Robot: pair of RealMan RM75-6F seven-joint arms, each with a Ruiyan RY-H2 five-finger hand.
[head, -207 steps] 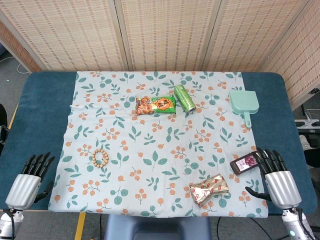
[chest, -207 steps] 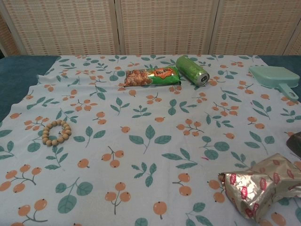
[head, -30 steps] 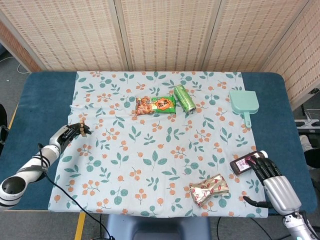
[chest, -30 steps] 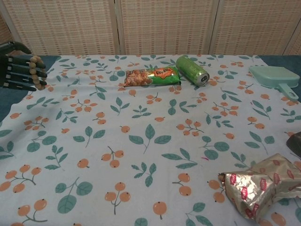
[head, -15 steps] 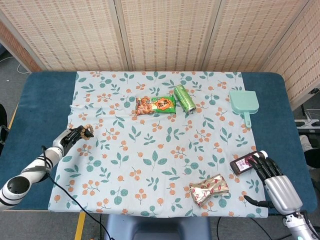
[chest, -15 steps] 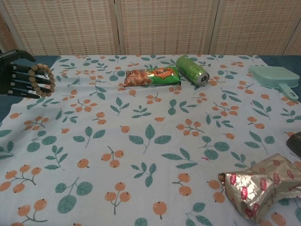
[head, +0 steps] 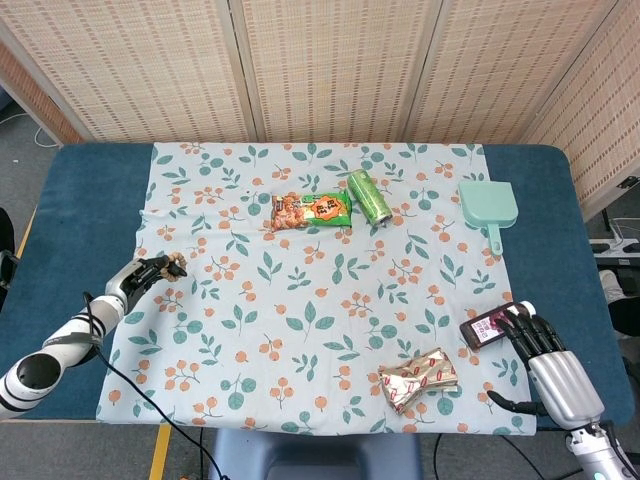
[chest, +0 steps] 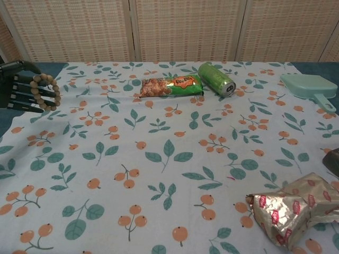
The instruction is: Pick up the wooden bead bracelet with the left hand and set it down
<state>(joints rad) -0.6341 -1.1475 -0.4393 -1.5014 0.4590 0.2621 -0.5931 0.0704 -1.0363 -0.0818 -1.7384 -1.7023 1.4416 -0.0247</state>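
Observation:
The wooden bead bracelet (chest: 44,91) (head: 174,265) is a small ring of pale round beads. It hangs on the fingers of my left hand (chest: 20,86) (head: 150,273), which holds it above the left edge of the floral cloth (head: 320,290). In the chest view that hand shows at the far left, fingers pointing right with the bracelet looped over them. My right hand (head: 552,365) hovers over the table's front right, fingers apart and holding nothing, beside a dark purple packet (head: 490,326).
A green snack bag (head: 311,211) and a green can (head: 368,196) lie at the cloth's far middle. A mint dustpan (head: 489,207) sits at the far right. A crumpled foil wrapper (head: 419,377) lies near the front right.
Since the earliest frames my left hand has taken the bracelet off the cloth and carried it up and to the left. Over the last second the hand has dropped slightly toward the cloth.

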